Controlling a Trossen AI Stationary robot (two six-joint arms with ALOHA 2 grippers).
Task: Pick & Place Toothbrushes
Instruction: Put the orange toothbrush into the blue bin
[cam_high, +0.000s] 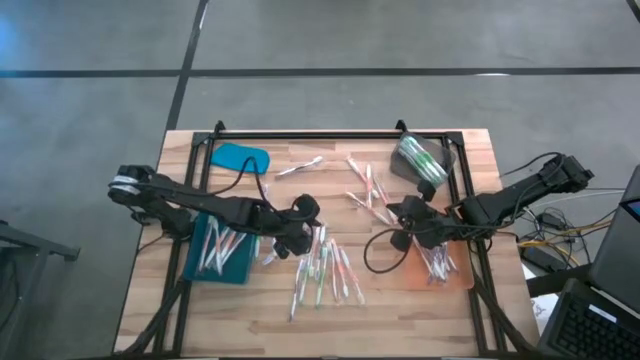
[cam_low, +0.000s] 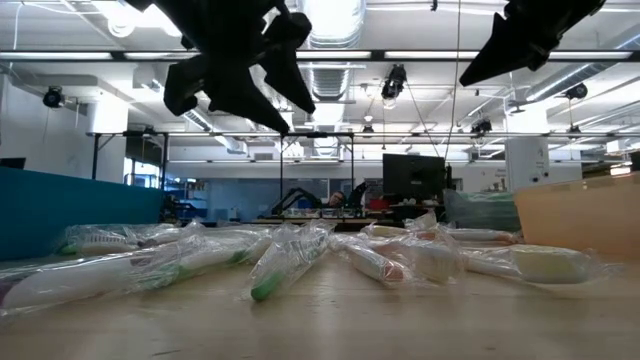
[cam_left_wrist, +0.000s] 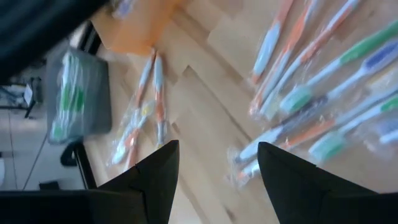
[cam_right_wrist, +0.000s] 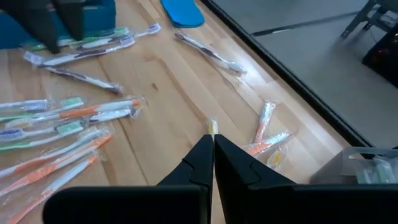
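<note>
Overhead, left to right: a teal tray (cam_high: 222, 262) already holds several toothbrushes at nine o'clock on the wooden table (cam_high: 250, 310). The left gripper (cam_high: 300, 228) hangs open and empty above the loose pile of wrapped toothbrushes (cam_high: 325, 268), which lies just toward six o'clock from it, long axes running roughly twelve to six. The right gripper (cam_high: 408, 222), shut and empty, hovers at three o'clock beside the orange tray (cam_high: 462, 280). The left arm looks nearer the pile.

Toothbrushes (cam_low: 290, 262) in low view blurred; teal tray (cam_high: 220, 262) partly under left arm.
</note>
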